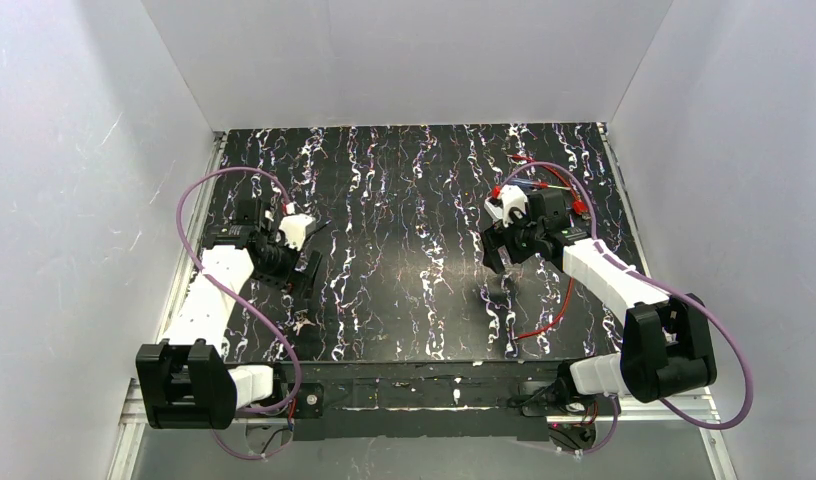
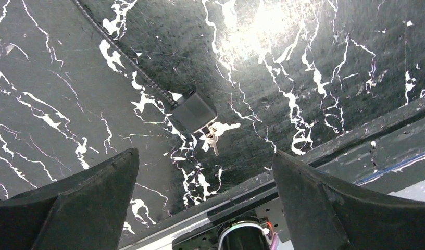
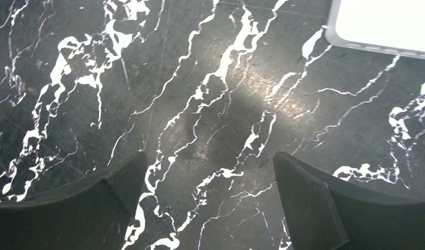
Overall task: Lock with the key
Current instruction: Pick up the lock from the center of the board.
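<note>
A dark grey padlock [image 2: 194, 111] lies on the black marbled table, with a black cable [image 2: 128, 56] running from it to the upper left of the left wrist view. A small bunch of silver keys [image 2: 211, 136] lies at its lower edge; I cannot tell whether one sits in the keyhole. In the top view the padlock [image 1: 302, 322] is a small shape near the front left. My left gripper [image 1: 319, 252] hovers just behind it, open and empty. My right gripper [image 1: 501, 262] is open and empty over bare table at the right middle.
The table's front edge and metal rail [image 2: 325, 151] run close below the padlock. A loose red wire [image 1: 546, 318] lies on the table near the right arm. A white flat thing with a rounded corner [image 3: 382, 26] shows at the top right of the right wrist view.
</note>
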Controlling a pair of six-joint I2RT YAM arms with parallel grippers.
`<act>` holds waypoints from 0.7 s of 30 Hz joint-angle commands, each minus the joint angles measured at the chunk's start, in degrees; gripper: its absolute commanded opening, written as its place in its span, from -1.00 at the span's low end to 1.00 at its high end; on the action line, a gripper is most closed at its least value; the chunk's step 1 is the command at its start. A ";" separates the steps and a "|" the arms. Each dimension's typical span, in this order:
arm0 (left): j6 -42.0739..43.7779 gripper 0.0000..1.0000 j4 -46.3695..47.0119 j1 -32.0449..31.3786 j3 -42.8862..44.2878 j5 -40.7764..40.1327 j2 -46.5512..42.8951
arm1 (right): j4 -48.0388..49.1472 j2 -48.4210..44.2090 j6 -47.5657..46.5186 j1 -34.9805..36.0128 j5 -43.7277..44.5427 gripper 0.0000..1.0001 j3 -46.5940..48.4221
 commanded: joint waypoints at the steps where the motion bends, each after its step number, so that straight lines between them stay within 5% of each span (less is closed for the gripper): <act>1: 9.55 0.99 -6.11 -0.23 0.54 2.78 -1.45 | -1.19 -0.94 -4.36 -0.14 -5.42 1.00 0.08; 8: 27.97 0.99 -7.19 -0.23 -0.93 -8.77 2.09 | -2.35 -1.98 -6.80 -0.29 -7.59 1.00 -0.07; 21: 28.92 0.99 14.50 -0.31 -8.39 -14.54 7.33 | -3.60 -1.99 -8.05 -1.18 -9.14 1.00 0.03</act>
